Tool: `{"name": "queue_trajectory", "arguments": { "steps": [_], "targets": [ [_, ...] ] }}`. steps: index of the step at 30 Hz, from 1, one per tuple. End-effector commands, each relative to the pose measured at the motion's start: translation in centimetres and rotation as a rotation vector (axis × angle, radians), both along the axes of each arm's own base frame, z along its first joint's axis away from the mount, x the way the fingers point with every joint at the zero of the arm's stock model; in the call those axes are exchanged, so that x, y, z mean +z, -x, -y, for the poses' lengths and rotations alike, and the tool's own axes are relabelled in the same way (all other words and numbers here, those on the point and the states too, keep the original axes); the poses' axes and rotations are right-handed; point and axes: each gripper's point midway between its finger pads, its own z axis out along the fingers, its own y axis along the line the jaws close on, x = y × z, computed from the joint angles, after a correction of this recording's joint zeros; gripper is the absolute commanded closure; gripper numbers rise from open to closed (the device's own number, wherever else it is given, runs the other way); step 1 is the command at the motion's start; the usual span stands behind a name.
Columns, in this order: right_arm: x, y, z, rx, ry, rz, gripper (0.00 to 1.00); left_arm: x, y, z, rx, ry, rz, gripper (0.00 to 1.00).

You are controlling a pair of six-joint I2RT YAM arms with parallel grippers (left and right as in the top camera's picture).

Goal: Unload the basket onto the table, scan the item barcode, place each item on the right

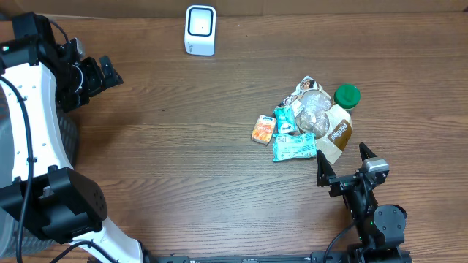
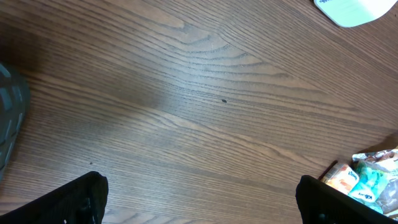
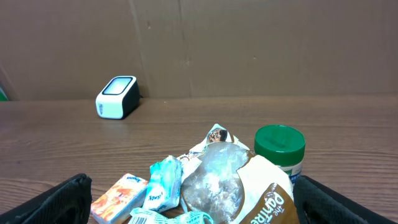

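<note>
Right gripper [image 1: 342, 164] released beside heaped packets [image 1: 294, 146]; left gripper [image 1: 99, 62] released too. Risk: grabbing two overlapping packets, barcode hidden from scanner [image 1: 199, 29].

Your overhead camera looks straight down on the wooden table [image 1: 183, 146], from far enough to take in the left arm [image 1: 29, 109], the right arm [image 1: 373, 212], the white scanner [image 1: 200, 29] at the far edge and the pile of packets [image 1: 307, 120]. Your left wrist camera hangs close over bare wood, tilted down. It catches the scanner's corner top right and the pile's orange packet [image 2: 341, 176] bottom right. Your right wrist camera is low and nearly level, facing the cardboard wall [image 3: 249, 50], with the pile near and the scanner beyond. All three views share scanner and pile.
</note>
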Motion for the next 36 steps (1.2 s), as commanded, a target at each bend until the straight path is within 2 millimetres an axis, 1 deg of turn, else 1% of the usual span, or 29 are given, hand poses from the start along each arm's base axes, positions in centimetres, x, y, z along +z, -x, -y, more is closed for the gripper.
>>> {"name": "queue_trajectory", "arguments": {
  "steps": [1,4,5,8,10,12,13,15,17,20,23,25,27,29,30,32,34,36],
  "targets": [
    [-0.1,0.0,0.0,-0.003,0.001,0.006,0.00,0.7,-0.2,0.1,0.003,0.000,0.019,0.00],
    [-0.1,0.0,0.0,-0.003,0.001,0.006,0.00,0.6,-0.2,0.0,0.004,-0.001,0.018,0.01],
    [-0.1,0.0,0.0,-0.003,0.001,0.006,0.00,0.6,-0.3,0.4,-0.004,-0.001,0.018,0.00],
    [-0.1,0.0,0.0,-0.003,0.001,0.006,0.00,1.2,-0.4,1.8,-0.038,-0.005,0.033,0.00],
    [-0.1,0.0,0.0,-0.003,0.001,0.007,0.00,2.1,-0.3,3.1,-0.071,-0.012,0.055,0.00],
    [-0.1,0.0,0.0,-0.003,0.001,0.006,0.00,3.6,-0.1,4.9,-0.111,-0.020,0.092,0.00],
    [-0.1,0.0,0.0,-0.003,0.001,0.006,0.00,5.0,0.3,6.5,-0.150,-0.027,0.129,0.00],
    [-0.1,0.0,0.0,-0.003,0.001,0.006,0.00,6.4,0.8,8.2,-0.190,-0.032,0.166,0.00],
    [-0.1,0.0,0.0,-0.003,0.001,0.006,0.00,8.2,1.6,10.7,-0.253,-0.036,0.215,0.00],
    [-0.1,0.0,0.0,-0.003,0.001,0.006,0.00,10.2,3.0,14.0,-0.338,-0.035,0.274,0.00],
    [-0.1,0.0,0.0,-0.003,0.001,0.007,0.00,12.1,4.6,16.7,-0.414,-0.030,0.330,0.00],
    [-0.1,0.0,0.0,-0.003,0.001,0.007,0.00,13.0,5.4,17.7,-0.442,-0.027,0.355,0.00],
    [-0.1,0.0,0.0,-0.003,0.001,0.006,0.00,13.9,5.9,17.7,-0.454,-0.048,0.391,0.00],
    [-0.1,0.0,0.0,-0.003,0.001,0.007,0.00,14.7,6.2,17.3,-0.444,-0.068,0.419,0.00],
    [-0.1,0.0,0.0,-0.003,0.001,0.007,0.00,15.2,6.0,16.9,-0.430,-0.094,0.446,0.00],
    [-0.1,0.0,0.0,-0.003,0.001,0.006,0.00,16.7,4.9,16.3,-0.426,-0.158,0.562,0.00],
    [-0.1,0.0,0.0,-0.003,0.001,0.007,0.00,18.0,3.8,16.5,-0.464,-0.204,0.695,0.00],
    [-0.1,0.0,0.0,-0.003,0.001,0.006,0.00,18.9,3.0,16.6,-0.496,-0.257,0.825,0.01]
  ]
}}
